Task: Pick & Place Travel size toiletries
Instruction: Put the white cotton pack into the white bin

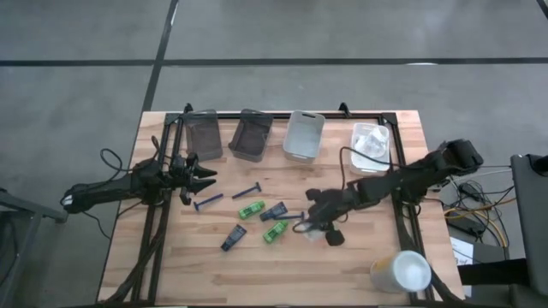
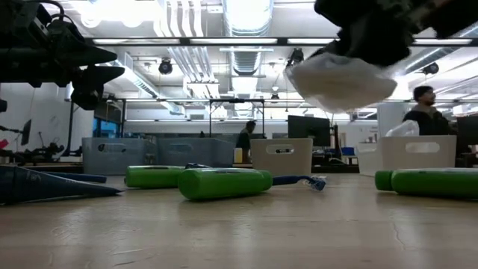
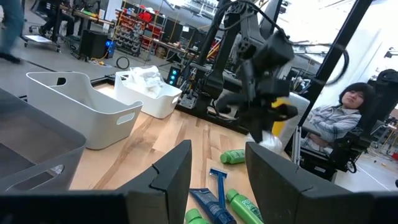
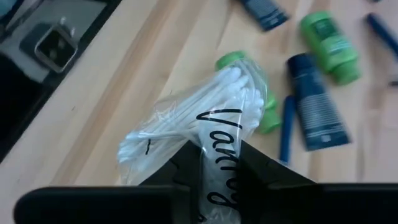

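My right gripper (image 1: 312,216) is shut on a clear crinkly packet of white cotton swabs (image 4: 205,118) above the table's middle right. Below and beside it lie green packs (image 1: 251,209) (image 1: 274,231), dark blue tubes (image 1: 274,211) (image 1: 233,237) and blue razors (image 1: 208,202) (image 1: 248,192), all flat on the wood. My left gripper (image 1: 199,180) hovers open over the table's left part, near the razors, touching nothing. In the low view the packet (image 2: 342,81) hangs in the air. My right gripper pinches the packet between its two fingers at one end of the clear bag (image 4: 219,163), where black writing runs. The fingers (image 4: 261,168) slant down from the table's right side. The swab-filled end sticks out past the fingertips, and the packet is lifted clear of the table.
Along the far edge stand two dark grey bins (image 1: 204,137) (image 1: 251,135), a light grey bin (image 1: 304,135) and a white bin (image 1: 370,141) holding white packets. A large white cup (image 1: 401,272) sits at the near right corner. People show in the room beyond.
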